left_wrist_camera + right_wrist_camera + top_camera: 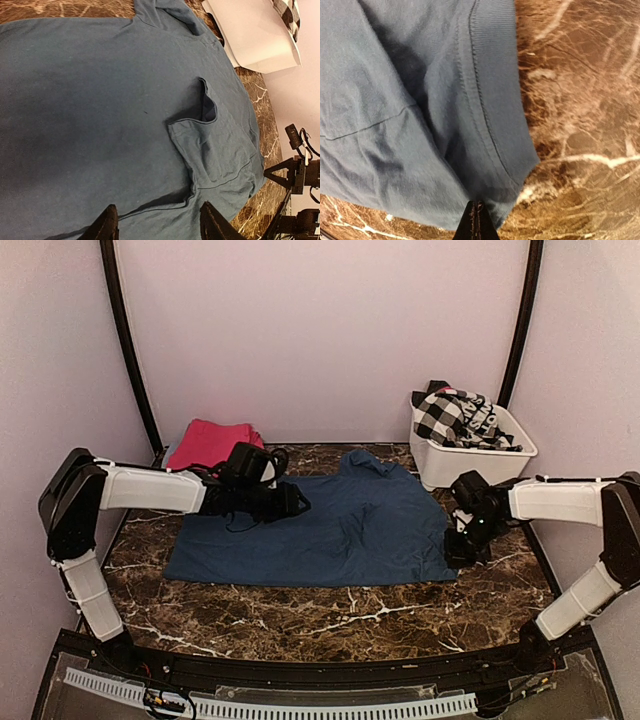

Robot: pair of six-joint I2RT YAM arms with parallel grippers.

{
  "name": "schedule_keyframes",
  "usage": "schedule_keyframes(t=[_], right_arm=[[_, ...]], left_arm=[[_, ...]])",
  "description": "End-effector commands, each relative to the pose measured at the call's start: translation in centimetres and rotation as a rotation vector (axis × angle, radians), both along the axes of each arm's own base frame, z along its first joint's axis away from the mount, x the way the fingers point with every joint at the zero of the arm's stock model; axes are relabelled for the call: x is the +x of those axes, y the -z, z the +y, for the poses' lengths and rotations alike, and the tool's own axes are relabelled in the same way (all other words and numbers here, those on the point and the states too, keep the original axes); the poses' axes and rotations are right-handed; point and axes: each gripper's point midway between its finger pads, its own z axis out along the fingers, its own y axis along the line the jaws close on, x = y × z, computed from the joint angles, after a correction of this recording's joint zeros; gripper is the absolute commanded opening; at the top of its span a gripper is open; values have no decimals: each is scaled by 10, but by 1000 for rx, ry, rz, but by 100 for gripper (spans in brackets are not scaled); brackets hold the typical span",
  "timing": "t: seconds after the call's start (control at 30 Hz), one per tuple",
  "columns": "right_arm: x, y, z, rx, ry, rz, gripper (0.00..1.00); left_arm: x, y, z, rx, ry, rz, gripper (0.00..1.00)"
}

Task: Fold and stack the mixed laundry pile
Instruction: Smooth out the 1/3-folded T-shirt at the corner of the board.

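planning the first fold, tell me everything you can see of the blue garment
The blue garment is a dark blue, soft knit with a ribbed, stitched hem. It lies spread nearly flat on the marble table, a small flap folded over right of centre, its far corner bunched beside the white tub. The shut right gripper meets its near-right corner; the open left gripper hovers above.

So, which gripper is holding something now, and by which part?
The right gripper holds nothing, shut over the navy-blue T-shirt at its hem corner; the left gripper, open, holds nothing.
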Motion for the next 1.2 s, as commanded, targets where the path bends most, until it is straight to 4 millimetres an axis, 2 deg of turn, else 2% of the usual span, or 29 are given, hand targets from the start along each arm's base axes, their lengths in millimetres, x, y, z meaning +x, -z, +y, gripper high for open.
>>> schedule_keyframes(t=[0.0,0.2,0.27,0.33,0.43,0.47,0.5,0.53,0.63,0.87,1.07,1.17], right_arm=[[0,-21,-19,-66,89,-32,0],[-3,-22,-37,-157,156,-7,0],[-1,-22,-33,-141,139,1,0],[-1,-29,-17,-58,92,7,2],[-5,-38,1,55,56,-1,30],[-5,-41,5,81,50,-12,44],[-5,-41,7,97,43,-18,51],[-5,-40,9,110,34,-20,53],[-3,-32,15,125,12,5,51],[1,-8,21,117,-31,54,37],[-3,10,17,80,-44,108,37],[-4,13,16,71,-51,122,33]], left_arm=[[3,-13,38,7,-81,-17,55],[3,3,82,80,-187,40,55],[1,4,92,89,-204,42,56],[-3,3,94,79,-195,30,56],[-10,4,90,47,-161,35,57],[-10,1,88,31,-155,26,57],[-11,0,86,19,-147,27,57],[-10,-2,84,6,-143,16,56],[-9,-7,81,-8,-128,5,57],[-8,-12,81,-11,-122,-13,57],[-9,-8,81,-14,-123,-6,57],[-9,-7,80,-17,-123,-8,57]])
